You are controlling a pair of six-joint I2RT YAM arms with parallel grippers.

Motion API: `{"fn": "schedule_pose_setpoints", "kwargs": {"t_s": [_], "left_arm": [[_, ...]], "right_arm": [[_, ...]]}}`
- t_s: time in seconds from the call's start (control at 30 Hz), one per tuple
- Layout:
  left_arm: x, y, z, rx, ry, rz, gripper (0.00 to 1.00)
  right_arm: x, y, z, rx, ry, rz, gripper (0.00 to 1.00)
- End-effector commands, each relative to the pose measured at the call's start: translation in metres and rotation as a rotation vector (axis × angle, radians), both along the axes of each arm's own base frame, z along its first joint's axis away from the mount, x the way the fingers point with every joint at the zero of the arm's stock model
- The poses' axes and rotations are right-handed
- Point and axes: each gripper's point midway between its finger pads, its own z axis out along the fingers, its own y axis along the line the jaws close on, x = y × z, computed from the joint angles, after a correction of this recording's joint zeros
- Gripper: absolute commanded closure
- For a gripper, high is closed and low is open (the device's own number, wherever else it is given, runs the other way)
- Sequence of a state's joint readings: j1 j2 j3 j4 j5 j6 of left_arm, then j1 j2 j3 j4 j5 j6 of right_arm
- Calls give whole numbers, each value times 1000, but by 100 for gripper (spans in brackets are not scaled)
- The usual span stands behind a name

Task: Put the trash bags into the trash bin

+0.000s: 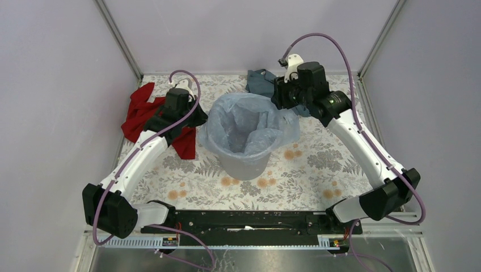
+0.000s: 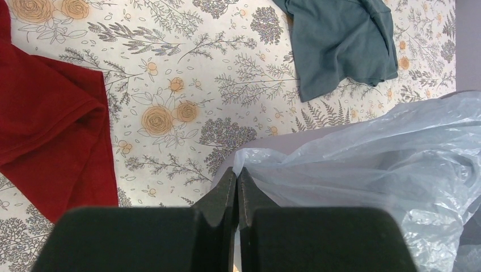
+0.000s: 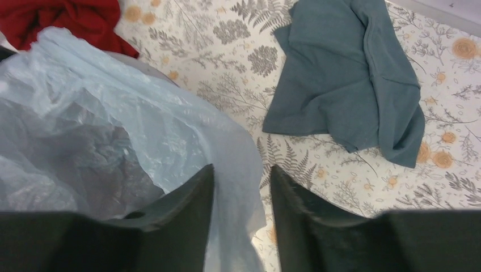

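The pale blue translucent trash bag [image 1: 249, 122] lines the light grey trash bin [image 1: 245, 165] in the middle of the table, its rim draped over the bin's edge. My left gripper [image 1: 199, 118] is at the bin's left rim, shut on the bag's edge [image 2: 256, 161]; its tips [image 2: 237, 173] pinch the plastic. My right gripper [image 1: 282, 99] is at the bin's back right rim. It is open [image 3: 241, 173], and the bag's draped edge [image 3: 187, 130] hangs between its fingers.
A red cloth [image 1: 142, 110] lies at the left under my left arm, also in the left wrist view [image 2: 51, 130]. A dark teal-grey cloth [image 1: 262, 82] lies behind the bin, seen too in the right wrist view [image 3: 346, 79]. The table has a floral cover [image 1: 317, 170].
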State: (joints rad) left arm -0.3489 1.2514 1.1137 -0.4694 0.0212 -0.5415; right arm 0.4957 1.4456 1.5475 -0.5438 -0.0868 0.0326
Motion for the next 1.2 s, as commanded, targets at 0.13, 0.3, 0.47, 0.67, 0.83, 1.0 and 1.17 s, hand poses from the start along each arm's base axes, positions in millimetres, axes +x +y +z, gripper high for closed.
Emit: {"fn": "schedule_pose_setpoints", "kwargs": {"t_s": [0.13,0.3,0.47,0.67,0.83,1.0,1.17], "left_arm": [[3,-6,24,-37,-68,-27,97],[3,-6,18,-35,-53,-26,98],[2,-7,15,-42,-49,-28,98],[5,0,-8,-14,2,24,98],[5,0,-41,-8,73,27,100],[-8,2,-53,-19,93,29,100],[-21,3,-49,-49,87,25,100]], "right_arm": [[20,8,20,58,-82,-35,100],[36,8,8,60,-76,-95,100],[40,-5,8,24,-101,-156,100],[52,-8,-23,33,-72,-194,100],[53,4,-66,129,29,-161,100],[42,9,-67,161,67,-138,100],[35,-2,-57,141,47,-159,100]]}}
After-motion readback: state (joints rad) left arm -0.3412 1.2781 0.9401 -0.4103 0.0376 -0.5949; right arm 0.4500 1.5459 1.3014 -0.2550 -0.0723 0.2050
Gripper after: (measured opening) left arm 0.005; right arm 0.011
